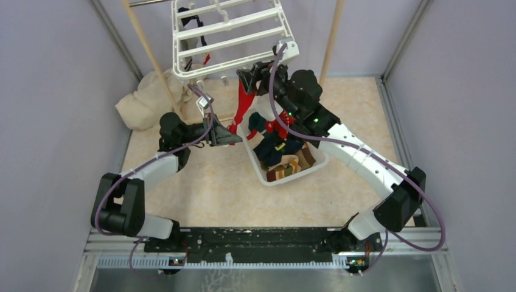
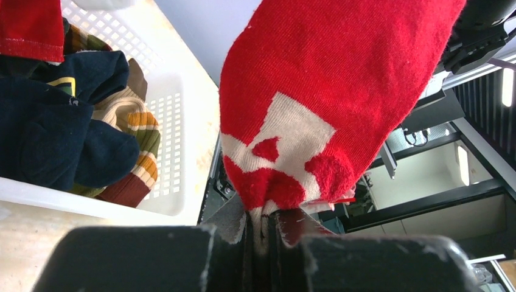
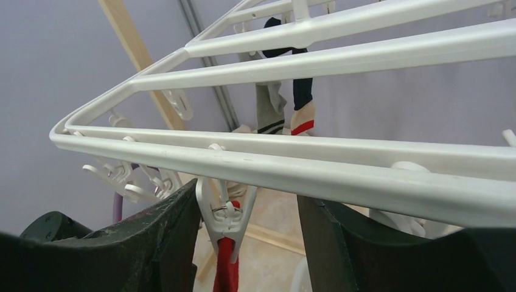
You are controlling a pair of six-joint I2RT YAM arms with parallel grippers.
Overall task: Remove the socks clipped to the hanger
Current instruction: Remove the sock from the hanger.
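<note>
At lower centre, your left gripper (image 2: 263,236) clamps the red sock (image 2: 328,91) rising above it; your right gripper (image 3: 246,204), jaws parted, straddles its clip (image 3: 226,214).

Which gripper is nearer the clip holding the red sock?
Right. The right gripper straddles the clip; the left gripper pinches the red sock at its lower end, below.

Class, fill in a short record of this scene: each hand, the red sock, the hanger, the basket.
Left hand: shut on the lower end of the red sock
Right hand: open, fingers either side of the clip holding that sock
Hanger: white frame, two more socks hanging further back
Basket: white, holds navy and striped socks
</note>
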